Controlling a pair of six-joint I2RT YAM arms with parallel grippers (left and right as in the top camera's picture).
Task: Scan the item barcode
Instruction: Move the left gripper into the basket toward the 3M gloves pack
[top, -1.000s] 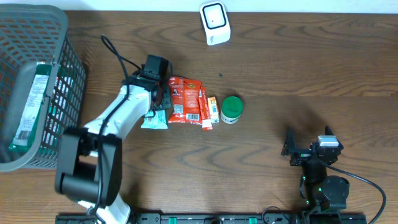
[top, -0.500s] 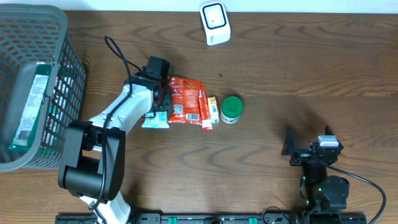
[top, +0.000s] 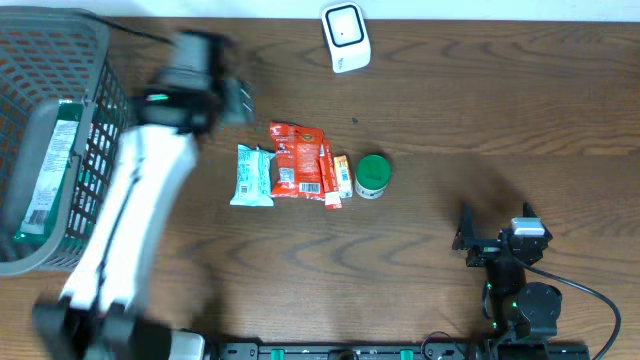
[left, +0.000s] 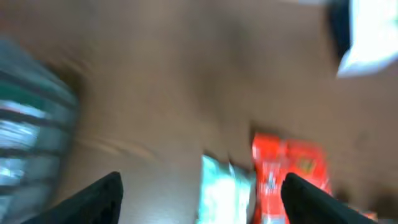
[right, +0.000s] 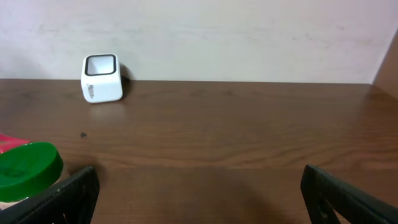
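A teal snack packet (top: 251, 175) lies flat on the table with nothing gripping it. A red packet (top: 298, 160) lies against its right side. My left gripper (top: 232, 95) is blurred with motion, up and to the left of both, open and empty. In the left wrist view the open left gripper (left: 202, 202) frames the teal packet (left: 224, 190) and the red packet (left: 289, 171) from above. The white scanner (top: 345, 37) stands at the table's far edge. My right gripper (top: 497, 222) rests open at the near right, far from the items.
A grey mesh basket (top: 105, 110) at the left holds a green-and-white pack (top: 50, 165). Small orange sachets (top: 335, 175) and a green-lidded tub (top: 373, 175) lie right of the red packet. The right wrist view shows the scanner (right: 101, 78) and the green lid (right: 28, 165).
My left gripper opened, let go of the teal packet and swung up and to the left, away from the items. The packet stays on the table. The right arm has not moved.
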